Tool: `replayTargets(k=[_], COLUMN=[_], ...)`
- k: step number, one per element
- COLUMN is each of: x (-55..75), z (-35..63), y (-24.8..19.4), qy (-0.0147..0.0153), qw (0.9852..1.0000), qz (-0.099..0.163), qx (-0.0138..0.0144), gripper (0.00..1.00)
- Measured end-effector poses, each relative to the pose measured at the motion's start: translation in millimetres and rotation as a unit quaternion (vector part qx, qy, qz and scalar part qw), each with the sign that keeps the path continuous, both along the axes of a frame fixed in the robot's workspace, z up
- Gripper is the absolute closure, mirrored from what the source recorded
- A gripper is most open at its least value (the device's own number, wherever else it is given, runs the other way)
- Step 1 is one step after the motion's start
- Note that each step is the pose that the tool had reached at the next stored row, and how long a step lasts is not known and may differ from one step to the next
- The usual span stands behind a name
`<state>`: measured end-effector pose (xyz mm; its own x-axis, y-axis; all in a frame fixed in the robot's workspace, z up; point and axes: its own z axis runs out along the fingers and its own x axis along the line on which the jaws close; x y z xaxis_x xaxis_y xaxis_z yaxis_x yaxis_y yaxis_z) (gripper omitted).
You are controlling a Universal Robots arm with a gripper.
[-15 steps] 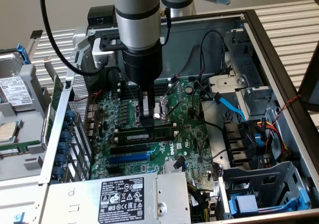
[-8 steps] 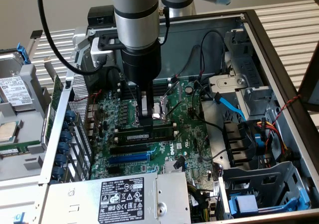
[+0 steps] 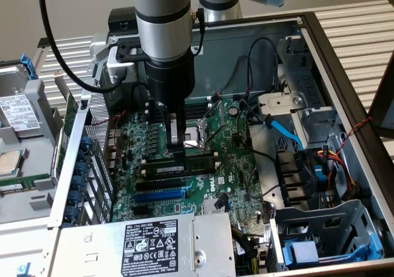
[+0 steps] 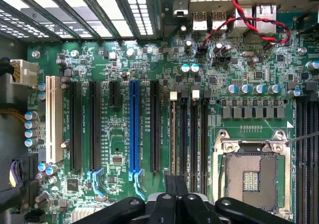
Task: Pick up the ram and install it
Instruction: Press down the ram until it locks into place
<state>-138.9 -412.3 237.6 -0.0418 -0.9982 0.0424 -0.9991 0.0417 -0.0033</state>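
Observation:
The ram [image 3: 200,162] is a long dark stick standing on edge along the memory slots [image 3: 161,173] of the green motherboard [image 3: 237,166]. In the wrist view the ram [image 4: 173,134] appears edge-on as a thin line in the outermost black slot, beside the other slots [image 4: 193,134] with white end clips. My gripper [image 3: 177,156] comes straight down over the stick near its middle. Its black fingers [image 4: 169,196] are pressed together over the ram's edge, so the gripper [image 4: 175,190] is shut on it.
The empty CPU socket [image 4: 250,174] lies right beside the memory slots. A blue expansion slot [image 4: 133,129] and black ones flank the other side. The power supply [image 3: 148,246], a drive cage [image 3: 320,240] and loose cables [image 3: 289,135] ring the board inside the open case.

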Motion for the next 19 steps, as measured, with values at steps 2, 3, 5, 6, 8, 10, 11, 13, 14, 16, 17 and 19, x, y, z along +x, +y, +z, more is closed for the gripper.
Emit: replayTargets(k=[2, 3, 5, 6, 8, 10, 11, 13, 14, 16, 17, 19], x=[-0.1, -0.2, -0.2, -0.3, -0.3, -0.6, -0.6, -0.8, -0.9, -1.1, -1.3, -1.4], z=[0.0, 0.0, 0.0, 0.0, 0.0, 0.0, 0.0, 0.0, -0.1, -0.6, -0.9, -1.7], y=[0.0, 0.1, 0.8, 1.2, 2.3, 2.9, 2.9, 2.9, 2.9, 2.9, 3.0, 3.0], qy=[0.0, 0.0, 0.0, 0.0, 0.0, 0.0, 0.0, 0.0, 0.0, -0.0001, 0.0, 0.0], qw=[1.0, 1.0, 1.0, 1.0, 1.0, 1.0, 1.0, 1.0, 1.0, 1.0, 1.0, 1.0], qz=[0.0, 0.0, 0.0, 0.0, 0.0, 0.0, 0.0, 0.0, 0.0, 0.0, 0.0, 0.0], qx=[0.0, 0.0, 0.0001, 0.0001, 0.0, 0.0, 0.0, 0.0, 0.0, 0.0001, 0.0001, 0.0], gripper=[0.89, 0.89, 0.89, 0.89, 0.89, 0.89, 0.89, 0.89, 0.89, 0.89, 0.89, 0.89])
